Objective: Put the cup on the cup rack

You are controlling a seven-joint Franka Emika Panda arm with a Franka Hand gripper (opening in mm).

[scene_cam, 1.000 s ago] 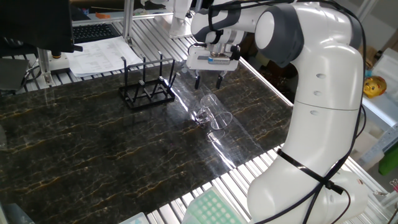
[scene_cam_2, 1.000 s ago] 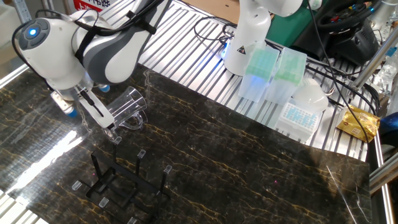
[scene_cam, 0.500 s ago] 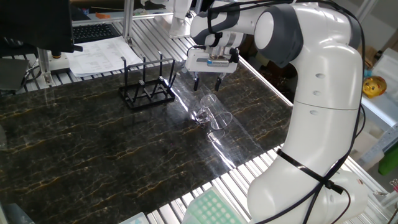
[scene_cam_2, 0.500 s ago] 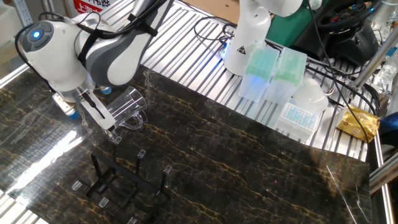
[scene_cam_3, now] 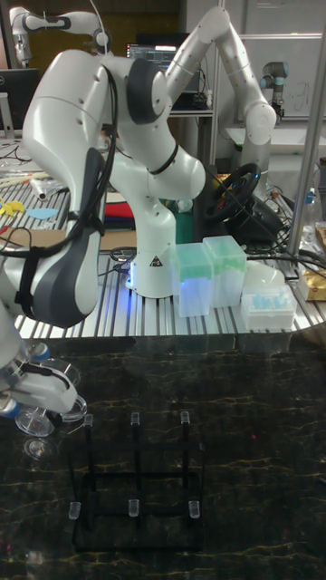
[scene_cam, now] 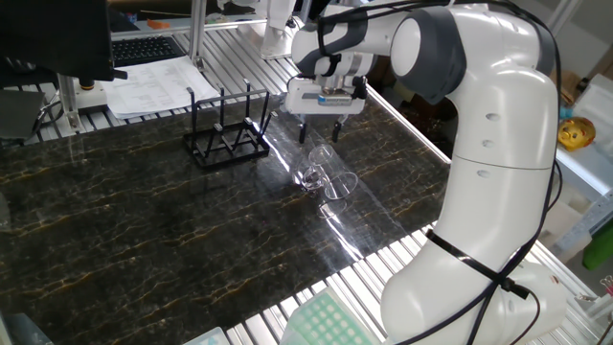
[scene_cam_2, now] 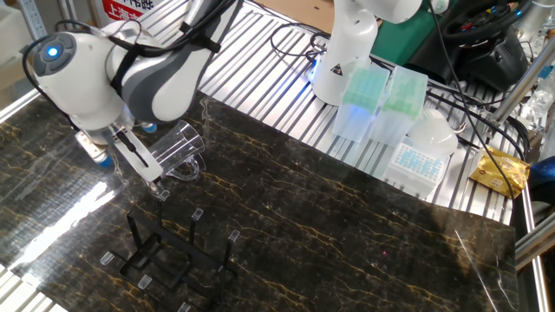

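Glass cup [scene_cam: 328,174], one only, lies tipped on its side on the dark marble-pattern table [scene_cam: 144,240], handle toward the tabletop. Same cup in the other fixed view [scene_cam_2: 178,149], mouth pointing up-right; in the tall view [scene_cam_3: 41,426] it is partly hidden behind the arm's wrist.

One gripper [scene_cam: 323,126], hanging just above the cup, clear of it. Two fingers spread apart, nothing between them, so open and empty. In the other fixed view the gripper [scene_cam_2: 149,172] sits at the cup's left edge; can't tell from there whether a finger touches the glass.

One cup rack [scene_cam: 227,134], black wire, standing upright on the table, near the cup but apart from it, no cup on it. Tall view shows the rack [scene_cam_3: 136,480] with six upright pegs, three per row, light caps on the tips. Other fixed view has it [scene_cam_2: 169,256] toward the near table edge.

Off the marble, on the slatted metal bench: two green-topped tip boxes [scene_cam_2: 381,102] side by side, one white box [scene_cam_2: 416,160] beside them.
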